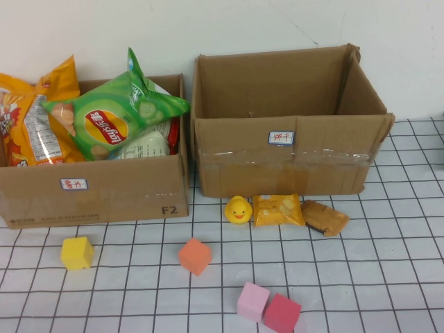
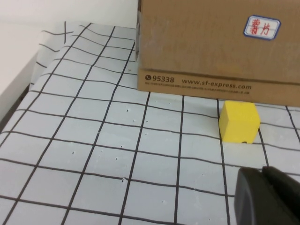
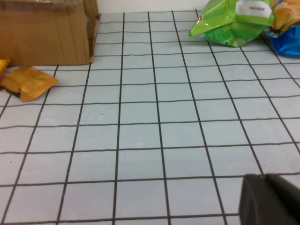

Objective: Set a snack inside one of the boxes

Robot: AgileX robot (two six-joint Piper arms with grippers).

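Two small snack packets lie on the grid mat in front of the right box: a yellow one [image 1: 277,209] and a brown one [image 1: 325,218], the brown one also in the right wrist view [image 3: 28,82]. The right cardboard box [image 1: 291,163] is open and empty. The left box [image 1: 90,187] holds a green chip bag [image 1: 114,121] and an orange bag [image 1: 35,128]. Neither arm shows in the high view. My left gripper [image 2: 263,174] is shut and empty, low over the mat near the yellow cube [image 2: 239,122]. My right gripper [image 3: 263,177] is shut and empty over bare mat.
A yellow duck [image 1: 238,209] stands beside the yellow packet. Yellow [image 1: 76,252], orange [image 1: 195,256], pink [image 1: 252,301] and red [image 1: 282,313] cubes lie on the front of the mat. A green bag [image 3: 229,21] and a blue bag [image 3: 286,40] lie off to the right.
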